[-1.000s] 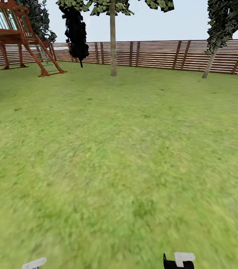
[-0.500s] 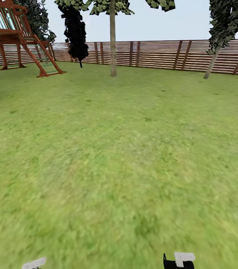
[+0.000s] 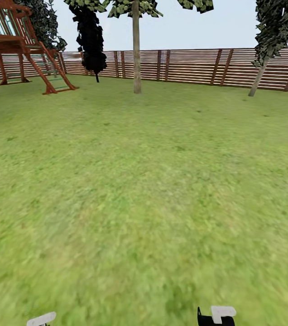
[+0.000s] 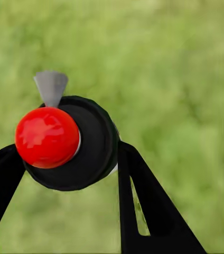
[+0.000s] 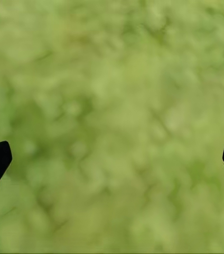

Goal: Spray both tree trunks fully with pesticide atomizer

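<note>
Head view, left to right: playset (image 3: 21, 45), black tree (image 3: 91, 38), pale trunk (image 3: 136, 50) by fence (image 3: 194, 67), leaning tree (image 3: 271, 40); lawn (image 3: 144, 181) between.

Left gripper (image 4: 70, 159) clamped on atomizer (image 4: 70, 143), red cap toward camera. Fill level hidden.

Right gripper (image 5: 112, 159) wide open, nothing between fingers.

Risks: trunk well apart, so spraying from here would likely miss; jolts underway might loosen grip.

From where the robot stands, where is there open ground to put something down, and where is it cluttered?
The lawn ahead lies bare, bordered by the wooden fence at the back. It gets crowded at the back left, around the red play frame and black-leaved tree. A pale tree trunk stands mid-back, and a leaning tree at the right. The left gripper grips a red-capped atomizer.
</note>
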Controlling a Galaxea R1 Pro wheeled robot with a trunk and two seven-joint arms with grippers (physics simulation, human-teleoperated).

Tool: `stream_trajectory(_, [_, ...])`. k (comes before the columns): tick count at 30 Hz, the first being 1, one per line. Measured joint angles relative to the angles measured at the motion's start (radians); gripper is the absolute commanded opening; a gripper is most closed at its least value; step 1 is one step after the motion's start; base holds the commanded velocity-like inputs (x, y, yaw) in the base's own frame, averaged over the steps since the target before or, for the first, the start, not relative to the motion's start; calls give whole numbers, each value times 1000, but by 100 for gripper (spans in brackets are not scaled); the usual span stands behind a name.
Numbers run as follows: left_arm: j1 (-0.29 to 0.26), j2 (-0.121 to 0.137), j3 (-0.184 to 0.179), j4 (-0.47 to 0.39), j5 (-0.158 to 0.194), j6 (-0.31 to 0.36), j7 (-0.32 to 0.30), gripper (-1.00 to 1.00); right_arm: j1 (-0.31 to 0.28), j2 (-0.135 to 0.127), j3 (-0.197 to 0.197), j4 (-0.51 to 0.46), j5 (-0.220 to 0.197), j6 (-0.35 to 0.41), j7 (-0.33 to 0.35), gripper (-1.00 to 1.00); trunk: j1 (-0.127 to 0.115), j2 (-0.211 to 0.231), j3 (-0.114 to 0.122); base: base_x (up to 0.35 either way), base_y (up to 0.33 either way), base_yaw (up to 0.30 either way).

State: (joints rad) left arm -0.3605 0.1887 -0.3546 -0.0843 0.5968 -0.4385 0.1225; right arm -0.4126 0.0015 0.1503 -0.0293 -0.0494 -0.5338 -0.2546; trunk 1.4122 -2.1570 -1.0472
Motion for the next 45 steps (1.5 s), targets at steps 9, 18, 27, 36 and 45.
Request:
stream_trajectory(9, [0,0,0,0,0,0,0,-100,0,0,0,-1,0,0,0,100,0,0,0,336,0,0])
stream_trajectory(18, [0,0,0,0,0,0,0,-100,0,0,0,-1,0,0,0,100,0,0,0,336,0,0])
stream_trajectory(27, [0,0,0,0,0,0,0,-100,0,0,0,0,0,0,0,100,0,0,0,336,0,0])
stream_trajectory(36, [0,0,0,0,0,0,0,-100,0,-1,0,0,2,0,0,100,0,0,0,336,0,0])
stream_trajectory(45, [0,0,0,0,0,0,0,-100,0,0,0,0,2,0,0,100,0,0,0,336,0,0])
